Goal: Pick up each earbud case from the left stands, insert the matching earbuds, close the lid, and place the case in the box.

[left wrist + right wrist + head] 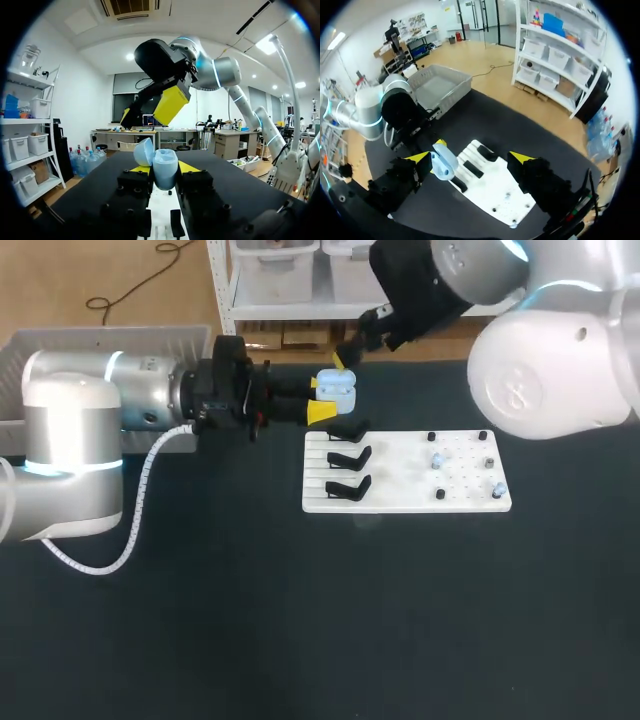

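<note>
Dark tabletop (300,620), box (100,340) at far left rear. Left gripper (320,398) is clamped on the pale blue case (338,390) by its lower body. The lid (143,151) is open and the case is held up near the board's (400,480) rear left corner, off the stands (348,458). Right gripper (470,159) hangs just above it, spread apart, nothing held. Earbuds (438,461) sit on the board's right side. Judgement: case is light, hard, glossy — likely slippery; hinge is the weak point. Grip the body's sides — never the lid.

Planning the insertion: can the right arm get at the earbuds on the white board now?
Likely yes: the right gripper is open, and nothing lies over the earbuds on the white board.
</note>
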`<state>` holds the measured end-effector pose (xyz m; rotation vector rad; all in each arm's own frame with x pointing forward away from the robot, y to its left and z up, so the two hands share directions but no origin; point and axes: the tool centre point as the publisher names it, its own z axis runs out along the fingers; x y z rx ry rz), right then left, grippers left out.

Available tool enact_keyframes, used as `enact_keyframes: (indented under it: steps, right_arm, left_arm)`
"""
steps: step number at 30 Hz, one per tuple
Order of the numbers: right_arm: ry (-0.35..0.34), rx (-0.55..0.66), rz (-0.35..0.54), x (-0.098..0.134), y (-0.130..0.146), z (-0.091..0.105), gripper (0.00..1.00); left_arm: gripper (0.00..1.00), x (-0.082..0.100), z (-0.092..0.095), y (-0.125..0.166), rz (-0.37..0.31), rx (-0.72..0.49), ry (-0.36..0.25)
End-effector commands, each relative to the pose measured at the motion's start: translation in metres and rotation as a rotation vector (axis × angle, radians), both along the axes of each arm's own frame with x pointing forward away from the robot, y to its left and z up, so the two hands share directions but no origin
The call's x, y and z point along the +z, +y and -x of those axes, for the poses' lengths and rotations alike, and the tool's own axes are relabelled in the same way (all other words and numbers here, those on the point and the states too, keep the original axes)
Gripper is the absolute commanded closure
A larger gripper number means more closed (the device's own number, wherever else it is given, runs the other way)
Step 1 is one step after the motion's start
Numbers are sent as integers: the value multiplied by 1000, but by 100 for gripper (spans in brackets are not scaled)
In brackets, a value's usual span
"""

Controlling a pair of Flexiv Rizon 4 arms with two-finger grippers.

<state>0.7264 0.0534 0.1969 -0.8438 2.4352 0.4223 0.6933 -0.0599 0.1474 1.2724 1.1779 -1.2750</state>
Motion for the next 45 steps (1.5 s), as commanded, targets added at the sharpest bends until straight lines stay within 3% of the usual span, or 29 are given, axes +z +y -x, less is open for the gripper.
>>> enact_keyframes:
  steps: [1,5,11,18,27,33,35,37,39,40,43,45]
  right_arm:
    - [-70,-30,115,15,-16,23,0]
    - [-84,-34,250,22,-40,33,0]
    - [4,-92,331,11,-87,47,0]
    - [77,-222,422,-13,-132,67,0]
    - [194,-236,496,-58,-151,94,0]
    - [243,-226,513,-79,-161,100,1]
    - [258,-221,519,-86,-163,103,17]
    - [280,-211,519,-94,-164,105,20]
    - [295,-201,522,-103,-165,106,42]
    - [303,-194,527,-107,-166,106,46]
    - [316,-183,537,-117,-166,107,34]
    - [320,-181,537,-122,-168,106,38]
  left_arm:
    - [100,-1,0,0,3,1,-2]
    - [100,-1,0,0,3,1,-2]
    - [100,6,3,0,52,0,-33]
    - [100,3,7,-2,54,-14,-79]
    - [100,-1,7,-1,50,-13,-77]
    - [100,-1,7,-1,50,-13,-77]
    - [100,-1,7,-1,50,-13,-77]
    - [100,-1,7,-1,50,-13,-77]
    - [100,-1,7,-1,50,-13,-77]
    - [100,-1,7,-1,50,-13,-77]
    - [100,-1,7,-1,50,-13,-77]
    - [100,-1,7,-1,50,-13,-77]
